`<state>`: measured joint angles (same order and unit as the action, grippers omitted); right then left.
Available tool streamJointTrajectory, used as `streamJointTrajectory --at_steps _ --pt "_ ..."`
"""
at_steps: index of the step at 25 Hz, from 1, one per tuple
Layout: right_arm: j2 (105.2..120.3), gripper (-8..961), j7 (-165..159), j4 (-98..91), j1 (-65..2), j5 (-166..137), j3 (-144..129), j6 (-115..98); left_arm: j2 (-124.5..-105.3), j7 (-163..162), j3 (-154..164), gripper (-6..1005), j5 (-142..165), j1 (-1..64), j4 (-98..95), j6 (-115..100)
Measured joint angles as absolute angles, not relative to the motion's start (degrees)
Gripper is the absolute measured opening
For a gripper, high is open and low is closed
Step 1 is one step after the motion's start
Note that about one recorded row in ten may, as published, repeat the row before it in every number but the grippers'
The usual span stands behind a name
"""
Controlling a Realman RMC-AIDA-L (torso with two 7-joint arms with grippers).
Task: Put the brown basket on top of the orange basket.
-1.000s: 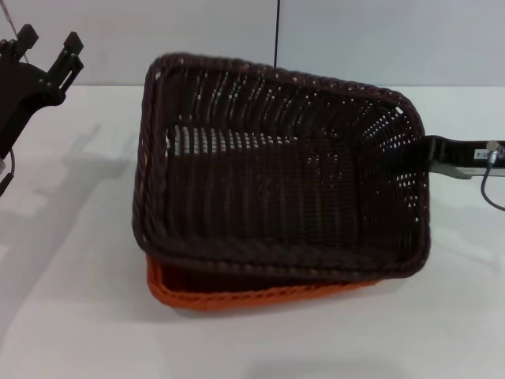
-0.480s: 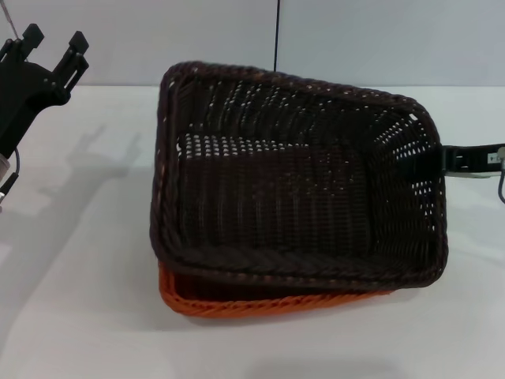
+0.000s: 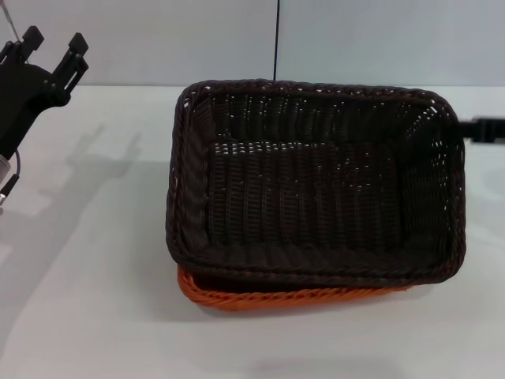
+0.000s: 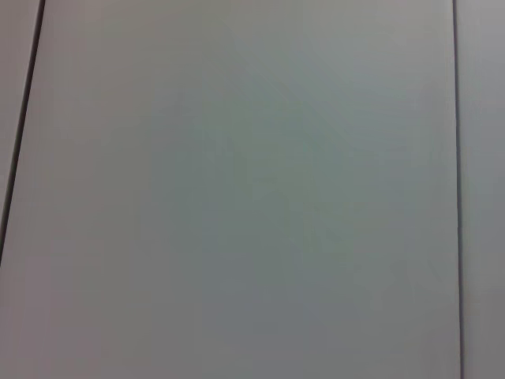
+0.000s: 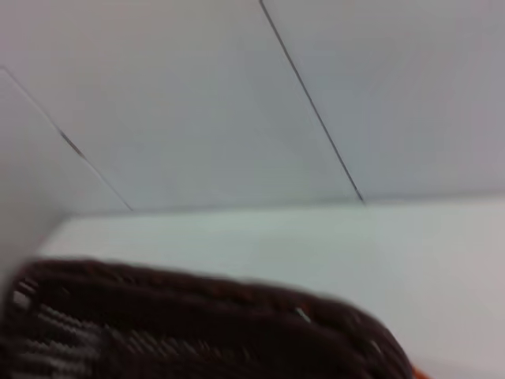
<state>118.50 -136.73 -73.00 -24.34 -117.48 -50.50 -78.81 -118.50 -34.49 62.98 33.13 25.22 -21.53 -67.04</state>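
Your left gripper jaws apart, raised far left, right jaws hidden, brown basket nested on orange basket, white worktop.

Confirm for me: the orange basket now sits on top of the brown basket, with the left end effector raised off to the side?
Not quite. The head view shows the brown basket on top, with the orange basket showing underneath. The left end effector is indeed raised off to the side.
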Motion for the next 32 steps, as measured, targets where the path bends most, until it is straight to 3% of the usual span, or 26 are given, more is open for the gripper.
streamJointTrajectory --at_steps 3,6,11,19,32 --pt "118.46 386 -124.55 -71.66 -21.78 -102.97 -45.96 -81.66 -118.50 -34.50 62.94 713 33.13 25.38 -21.12 -66.96" --pt "118.31 595 -117.78 -69.97 -20.55 -95.61 -43.71 -84.14 -118.48 -34.53 62.86 713 33.09 25.47 -20.67 -67.21" --pt "118.72 779 -96.66 -59.98 -17.49 -77.80 -35.34 -92.28 -118.51 -35.51 62.83 713 32.30 24.88 -19.42 -71.97" --pt "118.83 778 -61.27 -34.36 -14.85 -56.80 -30.85 -95.21 -118.87 -36.81 63.18 714 26.50 24.65 -13.42 -86.15" --pt "119.16 777 -48.27 -16.55 -21.73 -51.53 -28.31 -90.43 -119.09 -36.23 62.81 714 18.69 26.94 -5.51 -88.78"
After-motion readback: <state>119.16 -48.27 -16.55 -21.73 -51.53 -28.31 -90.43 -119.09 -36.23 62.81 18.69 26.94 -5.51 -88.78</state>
